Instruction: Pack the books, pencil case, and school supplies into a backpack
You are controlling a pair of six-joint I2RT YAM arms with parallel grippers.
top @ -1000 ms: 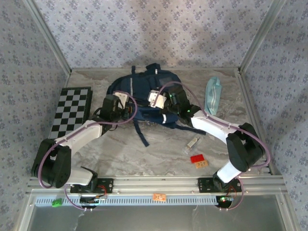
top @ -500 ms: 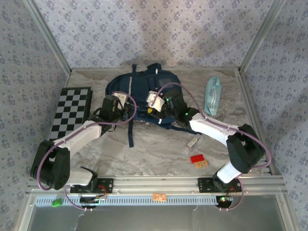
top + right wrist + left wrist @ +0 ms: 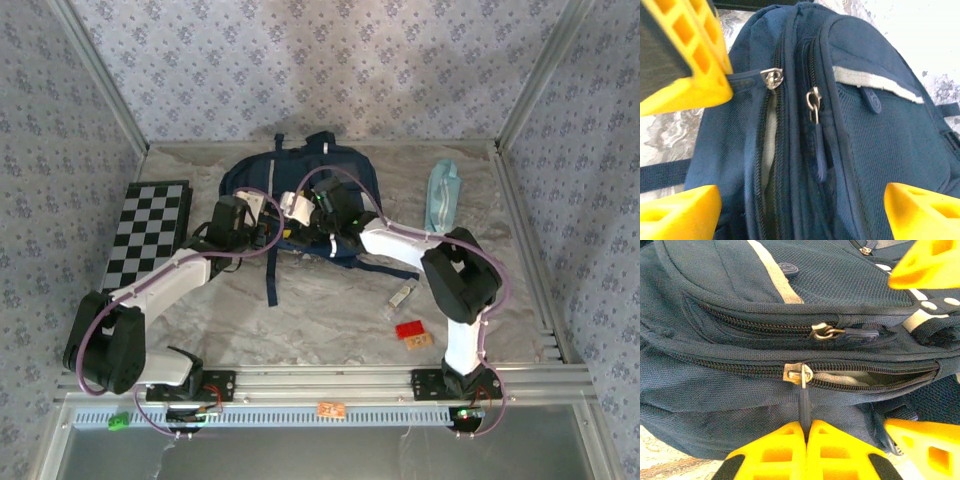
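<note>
— We saw the backpack [image 3: 330, 165] as navy, with a thin white stripe [image 3: 775, 276], didn't we?
— We did; its zipper pull [image 3: 803, 407] was dark, the left gripper [image 3: 805, 427] yellow.
— And the board [image 3: 150, 235]?
— Black-and-white checks; the pencil case [image 3: 442, 197] was pale teal, the table [image 3: 330, 310] marbled grey, we noted.

Left arm [image 3: 165, 280] extended, left fingers [image 3: 782, 450] pinched together; right arm [image 3: 395, 240] bent, right fingers [image 3: 680, 215] spread wide.

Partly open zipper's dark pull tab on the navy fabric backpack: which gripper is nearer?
Left. The left gripper is shut on the dark pull tab; the right gripper hangs open over the navy fabric backpack, clear of the tab.
</note>
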